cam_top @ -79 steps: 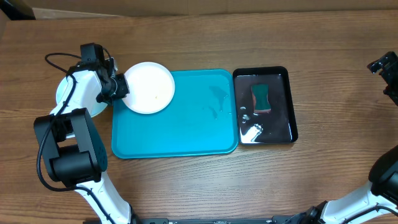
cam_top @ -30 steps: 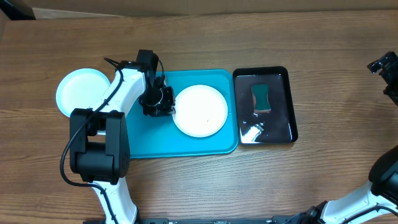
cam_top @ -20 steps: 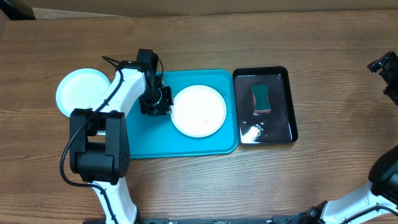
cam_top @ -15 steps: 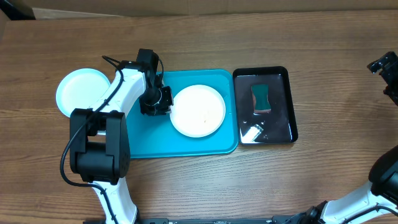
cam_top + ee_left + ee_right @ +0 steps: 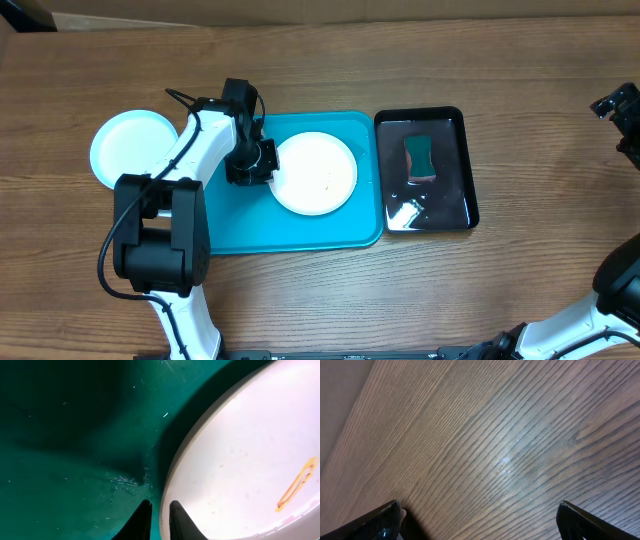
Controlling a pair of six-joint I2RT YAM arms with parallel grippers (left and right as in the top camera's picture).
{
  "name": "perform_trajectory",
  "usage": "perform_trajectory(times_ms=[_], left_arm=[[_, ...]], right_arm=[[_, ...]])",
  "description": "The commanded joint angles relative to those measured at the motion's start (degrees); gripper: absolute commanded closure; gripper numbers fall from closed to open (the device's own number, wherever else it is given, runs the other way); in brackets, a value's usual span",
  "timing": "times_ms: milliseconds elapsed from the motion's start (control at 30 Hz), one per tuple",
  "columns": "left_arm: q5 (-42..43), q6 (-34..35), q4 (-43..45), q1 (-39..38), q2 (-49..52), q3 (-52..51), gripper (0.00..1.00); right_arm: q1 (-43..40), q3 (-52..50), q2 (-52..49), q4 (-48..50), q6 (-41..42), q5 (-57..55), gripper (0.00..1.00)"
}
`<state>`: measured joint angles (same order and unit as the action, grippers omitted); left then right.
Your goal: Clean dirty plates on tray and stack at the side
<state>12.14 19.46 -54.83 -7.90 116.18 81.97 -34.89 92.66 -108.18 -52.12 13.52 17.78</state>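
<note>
Overhead: the white plate lies on the turquoise tray, directly ahead of the left pincer. The left wrist view alone shows that pincer clenched on the plate's rim, and an orange-brown smear. The right pincer gapes wide above the table.

Left wrist view cuts the white plate off at the right and bottom edges and shows only the tips of my left gripper, pinched on its rim. Overhead, my left arm overlaps the pale plate; can't tell whether more lie under it. My right gripper shows just fingertips in the bottom corners, spread wide, and the bright patch in the black tray is unreadable.
</note>
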Motion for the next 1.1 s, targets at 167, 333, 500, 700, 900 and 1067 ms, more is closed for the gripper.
perform_trajectory(times_ms=[167, 333, 500, 700, 900, 1067], left_arm=[[-0.8, -3.7, 0.0, -1.1, 0.7, -0.3, 0.8], [-0.7, -3.6, 0.5, -1.7, 0.7, -0.3, 0.78], [-0.8, -3.6, 1.0, -3.2, 0.7, -0.3, 0.77], [-2.7, -2.5, 1.0, -4.3, 0.7, -0.3, 0.73], [-2.7, -2.5, 0.7, -4.2, 0.7, -0.3, 0.73], [-2.7, -2.5, 0.7, -4.2, 0.7, -0.3, 0.7]], right_arm=[[0.0, 0.7, 1.0, 4.0, 0.4, 0.3, 0.0], [0.0, 0.7, 1.0, -0.4, 7.0, 13.1, 0.0], [1.6, 0.7, 1.0, -5.3, 2.4, 28.1, 0.0], [12.5, 0.7, 1.0, -9.1, -7.4, 27.3, 0.07], [29.6, 0.7, 1.0, -10.4, -8.0, -1.4, 0.07], [41.6, 0.7, 0.9, -11.3, -8.0, -17.4, 0.09]])
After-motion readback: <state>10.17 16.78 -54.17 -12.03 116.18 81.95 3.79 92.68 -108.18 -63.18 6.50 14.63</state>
